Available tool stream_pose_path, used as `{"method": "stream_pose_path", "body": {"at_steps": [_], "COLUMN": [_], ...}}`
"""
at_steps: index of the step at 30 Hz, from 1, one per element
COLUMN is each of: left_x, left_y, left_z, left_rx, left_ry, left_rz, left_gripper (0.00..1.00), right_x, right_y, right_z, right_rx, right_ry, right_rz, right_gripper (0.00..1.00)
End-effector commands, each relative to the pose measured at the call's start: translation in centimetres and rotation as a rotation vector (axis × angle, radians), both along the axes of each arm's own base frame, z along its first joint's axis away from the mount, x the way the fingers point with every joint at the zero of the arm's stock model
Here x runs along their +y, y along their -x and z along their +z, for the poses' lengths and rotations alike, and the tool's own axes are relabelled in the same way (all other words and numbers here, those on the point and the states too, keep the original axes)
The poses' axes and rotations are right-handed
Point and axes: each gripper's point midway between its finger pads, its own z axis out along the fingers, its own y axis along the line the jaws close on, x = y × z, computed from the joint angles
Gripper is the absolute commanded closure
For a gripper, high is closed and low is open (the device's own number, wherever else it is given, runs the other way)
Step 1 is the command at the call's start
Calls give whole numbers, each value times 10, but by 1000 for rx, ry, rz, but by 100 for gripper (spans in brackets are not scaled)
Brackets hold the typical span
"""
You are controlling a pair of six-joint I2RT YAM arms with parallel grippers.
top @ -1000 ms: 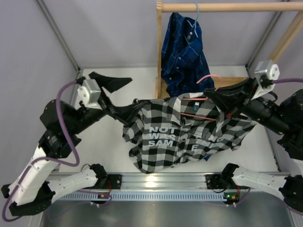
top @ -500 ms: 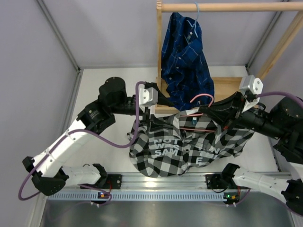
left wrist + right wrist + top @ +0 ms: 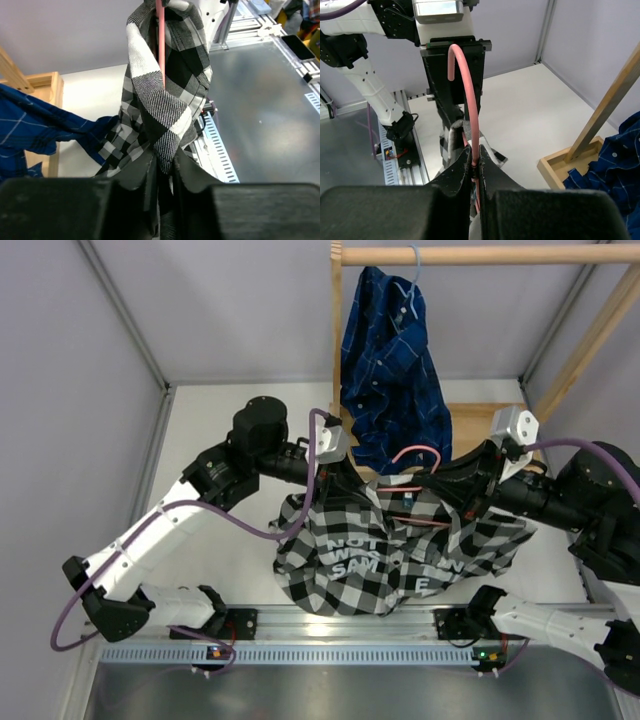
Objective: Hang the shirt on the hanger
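The black-and-white checked shirt (image 3: 400, 550) with white lettering hangs bunched between both arms above the table. The pink wire hanger (image 3: 412, 455) is threaded inside it, with its hook sticking out at the collar. My left gripper (image 3: 340, 462) has come in from the left and is shut on a fold of the shirt (image 3: 160, 115) near the collar. In the left wrist view this gripper (image 3: 164, 167) pinches the fabric, and the hanger wire (image 3: 160, 45) runs up inside it. My right gripper (image 3: 476, 162) is shut on the hanger (image 3: 467, 85) just below its hook.
A blue plaid shirt (image 3: 390, 360) hangs on a light blue hanger (image 3: 415, 275) from a wooden rack rail (image 3: 490, 254), close behind the grippers. The rack's wooden base (image 3: 485, 420) lies at the back right. An aluminium rail (image 3: 330, 625) runs along the near edge.
The left arm swung in from the far left to the shirt's collar, and its open jaws closed on the fabric. The right gripper, with the hanger and shirt, moved down and slightly left.
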Motion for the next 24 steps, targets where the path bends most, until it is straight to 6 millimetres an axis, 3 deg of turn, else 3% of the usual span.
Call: {"method": "stream_pose_path", "body": {"at_steps": [1,3,9,10,11,12,15,18,24], "left_x": [-2,-3,4,6,7,8,14,19,23], "left_y": [7,7,18,19,20,20,25,32,40], "left_z": [5,2,1,-1,-1,1,-3,0,-1], "left_rx": [2,11,-8,2,2,-17,-13,-24,5], "left_ry": [4,-8,-23,-38,-44,-42,-64,-52,-51], "left_rz": [-66,-77,-142,-144,-145,-147,-153,-170,-204], "left_gripper": [84,100,100,100,100,100,100,100,100], "right_x": [2,2,-4,-4,-6,-12,-34,-58,-69], "right_y": [8,9,10,10,10,14,18,26,64], "right_z": [22,21,14,8,4,-1,-19,-32,-79], "right_rx": [-64,-65,-65,-59,-55,-57,-60,-46,-13], "right_ry": [-65,-64,-61,-51,-43,-31,24,46,166], "right_rz": [44,44,27,27,22,19,-36,-86,64], "right_gripper": [100,100,98,87,53,47,48,55,50]}}
